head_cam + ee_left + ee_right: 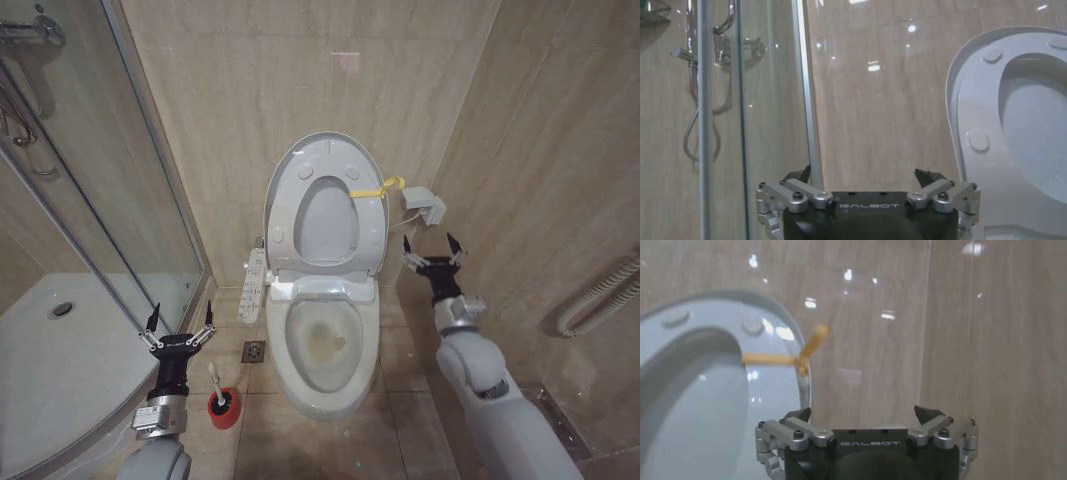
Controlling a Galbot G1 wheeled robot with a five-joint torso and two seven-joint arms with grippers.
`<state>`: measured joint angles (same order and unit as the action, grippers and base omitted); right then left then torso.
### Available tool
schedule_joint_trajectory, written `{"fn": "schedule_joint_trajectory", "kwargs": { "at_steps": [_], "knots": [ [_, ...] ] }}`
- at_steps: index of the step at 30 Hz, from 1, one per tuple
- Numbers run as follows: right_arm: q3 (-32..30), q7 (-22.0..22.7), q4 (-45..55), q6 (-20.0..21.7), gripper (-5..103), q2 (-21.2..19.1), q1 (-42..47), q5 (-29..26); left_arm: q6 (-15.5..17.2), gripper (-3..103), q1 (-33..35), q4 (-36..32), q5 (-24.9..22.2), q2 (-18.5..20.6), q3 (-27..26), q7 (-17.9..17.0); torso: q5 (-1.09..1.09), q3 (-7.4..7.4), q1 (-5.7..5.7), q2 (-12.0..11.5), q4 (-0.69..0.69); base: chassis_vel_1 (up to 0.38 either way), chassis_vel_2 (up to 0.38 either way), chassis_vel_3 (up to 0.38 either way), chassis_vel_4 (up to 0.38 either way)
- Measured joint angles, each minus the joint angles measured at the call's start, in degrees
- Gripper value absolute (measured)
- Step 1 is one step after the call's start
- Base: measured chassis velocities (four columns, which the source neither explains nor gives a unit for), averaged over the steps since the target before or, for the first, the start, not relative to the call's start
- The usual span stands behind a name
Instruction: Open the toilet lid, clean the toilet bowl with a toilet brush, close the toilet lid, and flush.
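Left tool (181, 326) spread wide and empty, hovering just left of the toilet brush (216, 383) standing in its red holder (224, 408) on the floor. Beyond, toilet bowl (322, 345) exposed, toilet lid (325, 205) upright against the wall. Right tool (433, 248) released, beside the lid's right edge.

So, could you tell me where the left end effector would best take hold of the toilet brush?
Probably the upper part of the thin white handle of the toilet brush, coming from above. It stands nearly upright in its red holder with the head buried, and the open left end effector hovers just above and to its left.
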<state>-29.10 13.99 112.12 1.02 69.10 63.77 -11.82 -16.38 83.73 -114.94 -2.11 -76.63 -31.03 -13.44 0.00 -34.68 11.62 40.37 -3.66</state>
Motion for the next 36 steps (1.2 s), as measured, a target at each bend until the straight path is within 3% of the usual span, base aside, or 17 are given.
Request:
{"fn": "schedule_joint_trajectory", "kwargs": {
  "at_steps": [9,12,24,36],
  "knots": [
    [-1.68,-0.03,0.09,-2.60,100,3.55,7.64,4.70,0.00,100,0.00,0.00,0.00,0.00,0.00,0.01,0.00,0.00,0.00,0.00,-0.01,0.000,0.000,0.000,0.000],
    [-3.21,-1.28,1.69,-5.16,100,7.68,13.63,8.13,0.00,100,0.00,0.00,0.00,0.00,0.01,0.01,0.00,0.00,0.00,0.00,-0.02,0.000,0.000,0.000,0.000],
    [-3.10,-3.29,3.58,-8.14,100,14.51,17.41,10.55,0.00,100,0.00,0.00,0.00,0.00,0.00,0.01,0.00,0.00,0.00,0.00,-0.01,0.000,0.000,0.000,0.000],
    [-2.56,-2.90,3.53,-7.90,100,15.75,17.46,11.73,0.00,100,0.00,0.00,0.00,0.00,0.01,0.01,0.00,-0.01,0.00,0.00,-0.01,0.000,0.000,0.000,0.000]
  ]
}}
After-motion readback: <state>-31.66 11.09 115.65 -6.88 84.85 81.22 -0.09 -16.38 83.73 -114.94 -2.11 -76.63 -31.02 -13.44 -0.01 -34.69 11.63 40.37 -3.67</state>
